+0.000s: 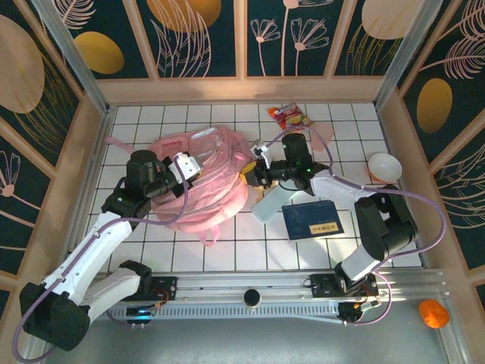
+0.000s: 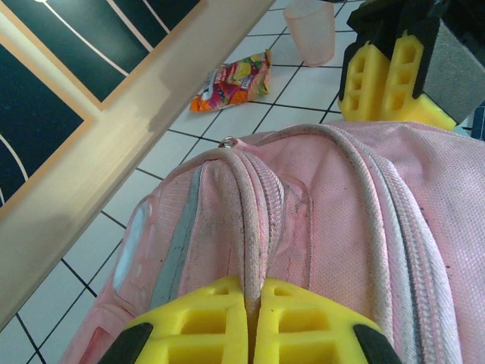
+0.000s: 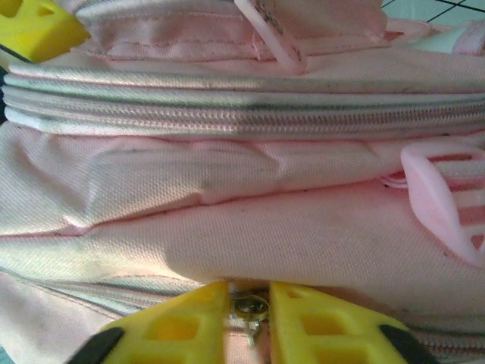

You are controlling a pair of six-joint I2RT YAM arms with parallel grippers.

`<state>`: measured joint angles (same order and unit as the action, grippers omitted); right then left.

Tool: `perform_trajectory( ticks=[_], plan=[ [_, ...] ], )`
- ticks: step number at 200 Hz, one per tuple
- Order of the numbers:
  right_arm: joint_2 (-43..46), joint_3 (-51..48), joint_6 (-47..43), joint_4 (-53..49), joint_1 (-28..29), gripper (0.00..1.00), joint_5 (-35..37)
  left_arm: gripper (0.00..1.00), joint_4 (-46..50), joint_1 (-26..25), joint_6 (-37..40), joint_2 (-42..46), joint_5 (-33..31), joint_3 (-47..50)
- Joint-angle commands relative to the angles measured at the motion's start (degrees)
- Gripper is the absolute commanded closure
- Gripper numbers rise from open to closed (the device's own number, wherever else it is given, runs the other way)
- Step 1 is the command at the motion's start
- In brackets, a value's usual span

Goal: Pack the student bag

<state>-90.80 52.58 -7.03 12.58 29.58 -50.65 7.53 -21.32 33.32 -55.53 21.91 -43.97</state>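
The left pincer (image 2: 252, 296) is clamping tightly on the pink backpack (image 2: 341, 220); the right pincer (image 3: 249, 292) is standing slightly apart around the zip ring (image 3: 251, 307).

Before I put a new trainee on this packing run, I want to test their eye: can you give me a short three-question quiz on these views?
1. True or false: the jaws of the left gripper are shut on the fabric of the student bag.
2. What sits between the jaws of the right gripper? A) a pencil B) a metal zipper pull C) a spoon
3. Which loose item lies closest to the back wall?
Key: 1 true; 2 B; 3 the snack packet.
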Motion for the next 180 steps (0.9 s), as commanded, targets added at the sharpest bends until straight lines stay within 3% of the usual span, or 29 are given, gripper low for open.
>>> perform_trajectory(
  ticks=[1,18,63,113,133,142,180],
  plan=[
    [-0.27,-0.93,0.52,2.13,-0.4,0.91,-0.75,1.0,-8.29,-0.13,-1.13,2.44,3.46,-0.73],
    [0.25,-1.57,0.19,1.08,-0.43,0.92,0.0,1.0,-8.92,-0.12,-1.72,2.44,3.05,-0.55],
    [1.33,-3.99,-0.72,-1.27,-0.44,0.72,0.74,1.0,-11.44,-0.12,-3.89,2.61,4.08,-0.45],
    [1.75,-5.65,-1.57,-1.0,-2.16,0.58,-0.49,1.0,-12.45,-0.13,-4.58,3.03,5.08,-1.4],
    [1.43,-5.65,-1.76,-0.24,-2.51,0.58,-2.14,1.0,-12.72,-0.12,-4.76,3.22,5.94,-1.65],
    [1.2,-5.5,-1.77,0.27,-2.43,0.59,-3.51,1.0,-12.7,-0.12,-4.76,3.23,6.36,-1.72],
    [1.75,-5.12,-1.84,0.7,-2.4,0.96,-6.17,1.0,-12.89,-0.12,-5.11,2.85,4.32,-1.8]
  ],
)
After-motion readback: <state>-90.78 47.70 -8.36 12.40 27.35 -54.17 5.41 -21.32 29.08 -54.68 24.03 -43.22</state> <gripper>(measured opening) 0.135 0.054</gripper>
